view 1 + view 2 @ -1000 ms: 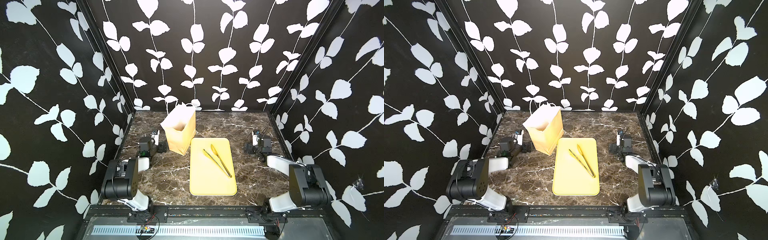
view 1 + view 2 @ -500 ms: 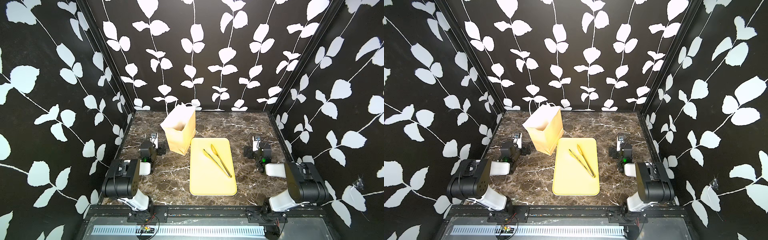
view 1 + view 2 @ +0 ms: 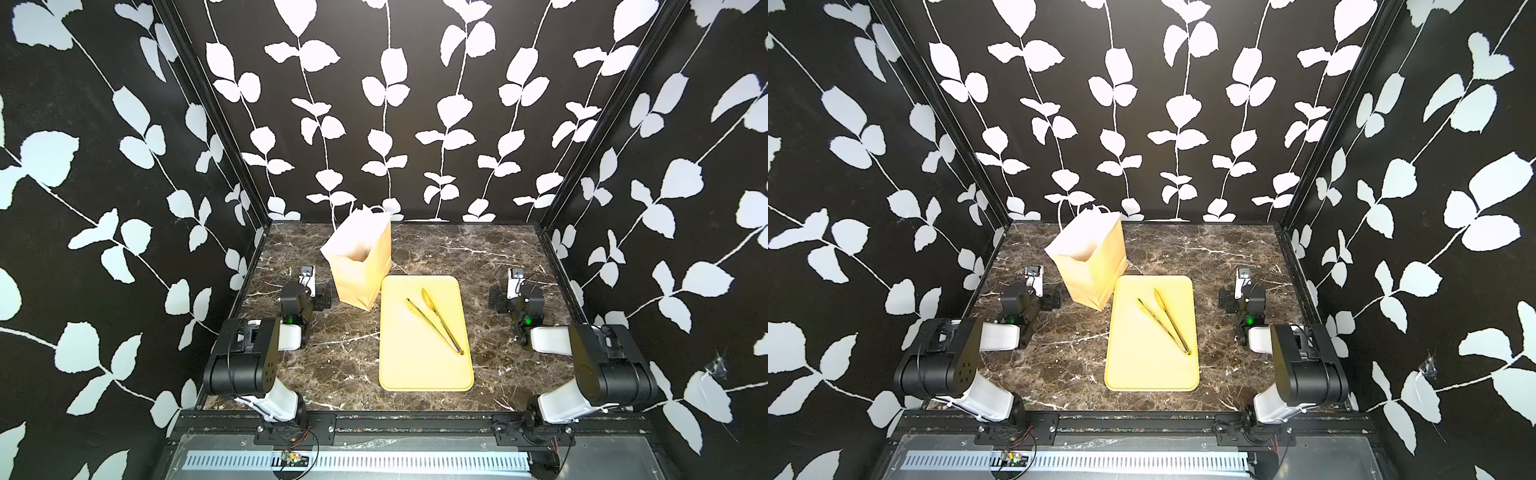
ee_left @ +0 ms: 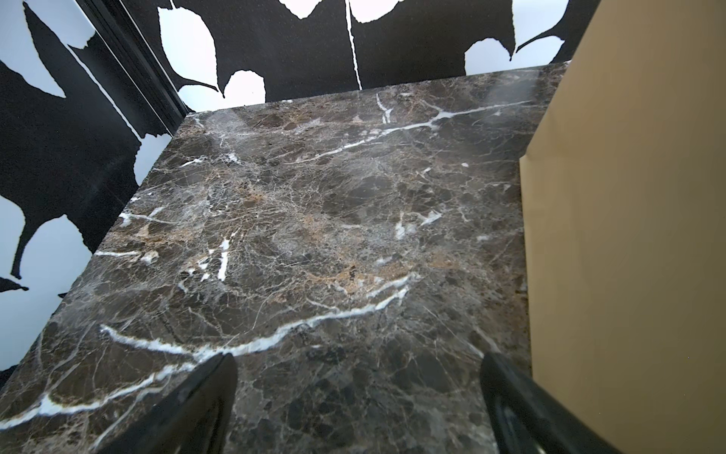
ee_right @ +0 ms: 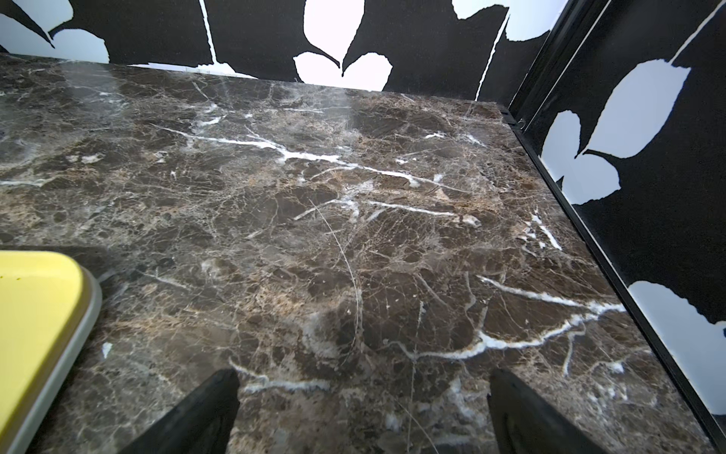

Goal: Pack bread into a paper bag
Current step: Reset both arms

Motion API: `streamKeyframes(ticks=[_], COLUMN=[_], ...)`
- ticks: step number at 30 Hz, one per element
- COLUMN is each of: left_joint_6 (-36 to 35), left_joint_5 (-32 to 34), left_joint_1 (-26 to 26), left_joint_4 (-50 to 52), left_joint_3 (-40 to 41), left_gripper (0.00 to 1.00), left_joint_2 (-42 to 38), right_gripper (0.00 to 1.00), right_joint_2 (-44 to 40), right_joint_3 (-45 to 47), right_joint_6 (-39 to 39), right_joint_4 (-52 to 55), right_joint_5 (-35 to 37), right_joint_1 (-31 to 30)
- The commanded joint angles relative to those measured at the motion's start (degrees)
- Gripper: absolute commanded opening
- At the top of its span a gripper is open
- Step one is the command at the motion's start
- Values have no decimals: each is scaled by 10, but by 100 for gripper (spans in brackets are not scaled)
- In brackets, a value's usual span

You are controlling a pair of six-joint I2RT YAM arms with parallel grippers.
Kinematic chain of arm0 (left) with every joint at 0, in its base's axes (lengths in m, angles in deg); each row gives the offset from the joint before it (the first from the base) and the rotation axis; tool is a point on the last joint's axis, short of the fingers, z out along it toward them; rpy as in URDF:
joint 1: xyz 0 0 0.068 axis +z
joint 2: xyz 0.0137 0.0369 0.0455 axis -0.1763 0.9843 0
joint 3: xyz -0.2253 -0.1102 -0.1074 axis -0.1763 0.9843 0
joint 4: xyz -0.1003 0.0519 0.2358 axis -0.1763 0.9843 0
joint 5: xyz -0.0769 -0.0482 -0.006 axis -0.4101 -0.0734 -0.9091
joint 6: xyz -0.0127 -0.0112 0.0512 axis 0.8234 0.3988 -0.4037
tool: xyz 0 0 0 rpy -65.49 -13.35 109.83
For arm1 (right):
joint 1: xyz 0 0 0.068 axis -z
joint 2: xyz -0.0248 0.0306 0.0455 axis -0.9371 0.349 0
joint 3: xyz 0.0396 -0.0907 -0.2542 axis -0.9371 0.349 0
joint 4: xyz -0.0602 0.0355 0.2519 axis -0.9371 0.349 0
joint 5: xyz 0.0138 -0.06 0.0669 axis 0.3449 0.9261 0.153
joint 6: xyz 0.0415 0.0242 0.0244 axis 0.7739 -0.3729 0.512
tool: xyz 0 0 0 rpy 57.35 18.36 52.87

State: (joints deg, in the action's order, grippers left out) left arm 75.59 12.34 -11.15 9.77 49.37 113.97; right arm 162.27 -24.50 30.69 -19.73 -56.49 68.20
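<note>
The marble desk (image 3: 457,249) holds the paper bag (image 3: 365,270) upright, mouth open for loading. Left hand (image 4: 357,369) and right hand (image 5: 363,377) rest spread, empty.

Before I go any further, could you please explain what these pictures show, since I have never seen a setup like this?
These are two robot arms, the left arm and the right arm, mounted at the near edge of a marble table. Two pictures look down from one overhead camera pair. The two close-ups come from a camera on each wrist. On the table stand an open paper bag and, beside it, a yellow tray bearing only metal tongs. No bread is visible, and the bottom of the bag cannot be seen. The left fingers and the right fingers are spread open and hold nothing.
</note>
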Motion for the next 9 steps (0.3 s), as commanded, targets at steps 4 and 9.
streamKeyframes(ticks=[4, 9], left_joint_6=[-2, -3], left_joint_5=[5, 5], left_joint_1=[-3, -3], left_joint_4=[-5, -8], left_joint_3=[-4, -1], left_gripper=[99, 98], left_joint_2=[-10, -11], right_gripper=[99, 99], right_joint_2=[-5, -5], right_joint_3=[1, 2], right_joint_6=[3, 3], right_joint_4=[-23, -23], right_joint_5=[6, 5], right_joint_1=[3, 3])
